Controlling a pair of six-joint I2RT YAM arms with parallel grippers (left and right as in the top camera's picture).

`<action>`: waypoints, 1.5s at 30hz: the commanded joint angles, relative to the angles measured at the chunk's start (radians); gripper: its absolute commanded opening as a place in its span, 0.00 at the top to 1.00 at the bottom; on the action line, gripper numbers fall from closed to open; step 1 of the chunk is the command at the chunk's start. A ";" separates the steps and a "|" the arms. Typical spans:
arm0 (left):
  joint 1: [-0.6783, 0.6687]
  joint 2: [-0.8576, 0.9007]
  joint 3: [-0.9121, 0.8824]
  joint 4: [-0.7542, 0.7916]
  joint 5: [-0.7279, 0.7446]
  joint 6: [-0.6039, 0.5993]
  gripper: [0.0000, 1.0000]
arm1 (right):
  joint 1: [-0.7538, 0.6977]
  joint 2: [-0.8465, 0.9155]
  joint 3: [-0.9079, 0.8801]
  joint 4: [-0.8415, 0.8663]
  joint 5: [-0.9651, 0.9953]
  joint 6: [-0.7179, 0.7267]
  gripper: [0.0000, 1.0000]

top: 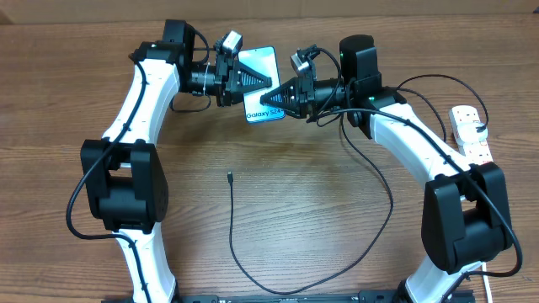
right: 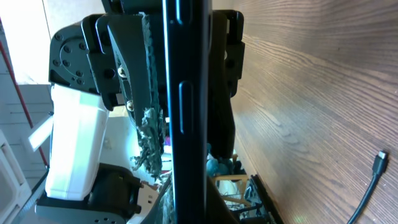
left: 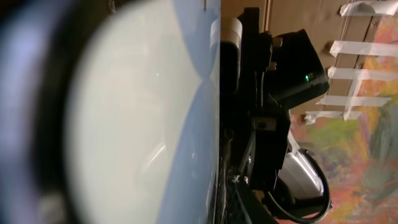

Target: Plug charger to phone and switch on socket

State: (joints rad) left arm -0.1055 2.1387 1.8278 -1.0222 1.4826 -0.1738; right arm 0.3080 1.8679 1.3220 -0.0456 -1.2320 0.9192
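The phone (top: 259, 61), light blue screen up with "Galaxy S24" text, is held above the table at the back middle, between both grippers. My left gripper (top: 255, 81) is part open on its left side and my right gripper (top: 269, 99) is shut on its lower right. The left wrist view shows the screen (left: 143, 112) blurred and very close. The right wrist view shows the phone's black edge (right: 186, 112) with side buttons. The charger's connector tip (top: 229, 176) lies loose on the table and also shows in the right wrist view (right: 379, 160). The socket (top: 469, 135) lies at the far right.
The black charger cable (top: 233, 240) runs from its tip toward the front edge, then loops right and up under the right arm toward the power strip. The strip's red switches are at its near end.
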 commanded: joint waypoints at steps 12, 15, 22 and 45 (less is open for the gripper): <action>-0.018 -0.011 0.022 0.095 0.081 -0.106 0.79 | 0.031 -0.005 -0.001 -0.068 0.008 0.026 0.96; -0.018 -0.011 0.022 0.122 0.080 -0.123 0.77 | 0.031 -0.005 -0.001 -0.087 0.008 0.015 0.96; -0.018 -0.011 0.022 0.140 0.078 -0.139 0.79 | 0.031 -0.005 -0.001 -0.105 0.006 0.016 0.96; -0.019 -0.011 0.022 0.032 -0.142 -0.209 0.96 | 0.023 -0.005 -0.001 -0.121 0.005 0.015 0.00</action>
State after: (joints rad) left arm -0.1184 2.1452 1.8275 -0.9287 1.4544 -0.3687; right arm 0.3405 1.8606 1.3247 -0.1696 -1.2175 0.9298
